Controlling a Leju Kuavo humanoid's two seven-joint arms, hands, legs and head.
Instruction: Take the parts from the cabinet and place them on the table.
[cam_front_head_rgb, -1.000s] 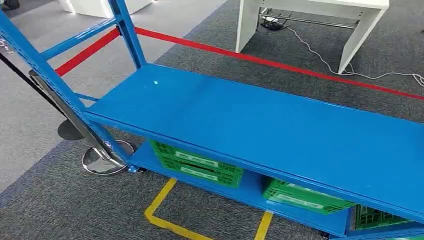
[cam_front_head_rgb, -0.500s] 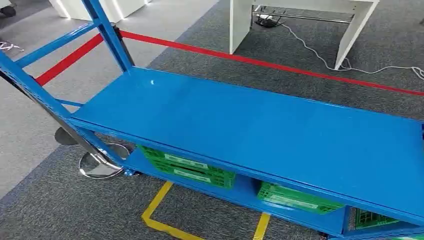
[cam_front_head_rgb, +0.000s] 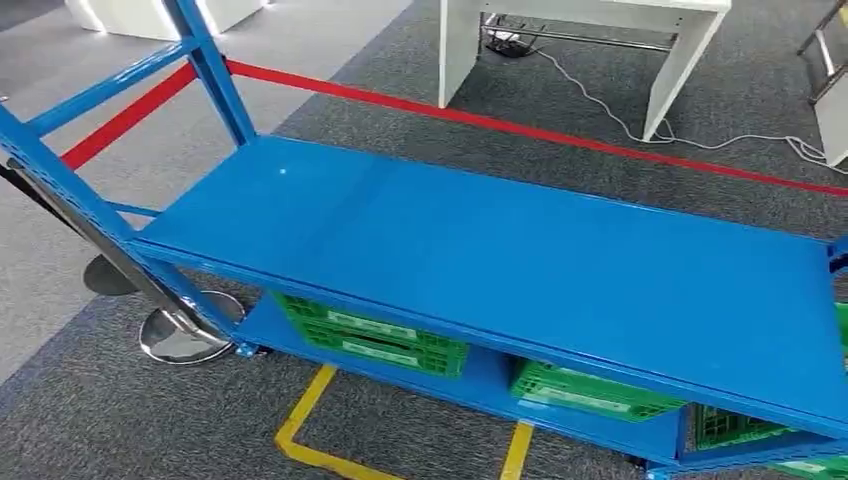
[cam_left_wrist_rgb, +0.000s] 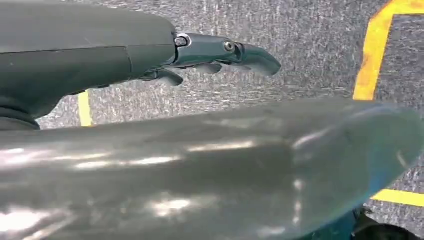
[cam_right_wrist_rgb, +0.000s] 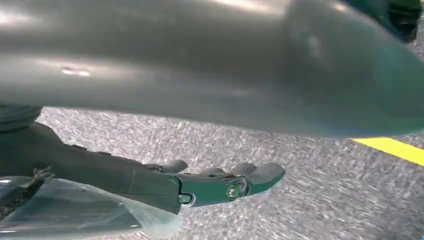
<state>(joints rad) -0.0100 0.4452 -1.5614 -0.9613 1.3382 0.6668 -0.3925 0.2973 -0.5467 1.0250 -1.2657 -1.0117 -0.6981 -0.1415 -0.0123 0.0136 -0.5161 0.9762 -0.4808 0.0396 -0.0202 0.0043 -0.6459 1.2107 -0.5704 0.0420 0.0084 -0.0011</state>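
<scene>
The blue cabinet (cam_front_head_rgb: 500, 260) stands in front of me in the head view, its wide middle shelf bare. Green crates (cam_front_head_rgb: 375, 335) (cam_front_head_rgb: 590, 392) sit on its lowest shelf. My left hand (cam_left_wrist_rgb: 210, 55) hangs over grey carpet, fingers stretched out, holding nothing. My right hand (cam_right_wrist_rgb: 200, 185) also hangs over the carpet with its fingers straight. It holds nothing.
A white table (cam_front_head_rgb: 690, 50) stands beyond the cabinet, behind a red barrier belt (cam_front_head_rgb: 500, 125). A chrome stanchion base (cam_front_head_rgb: 180, 335) sits at the cabinet's left corner. Yellow floor tape (cam_front_head_rgb: 300, 430) marks the carpet before it. A white cable (cam_front_head_rgb: 720, 140) trails on the floor.
The whole head view has shifted: the camera moved, so the cabinet sits further left and its right end has come into sight. Nothing on the shelves moved.
</scene>
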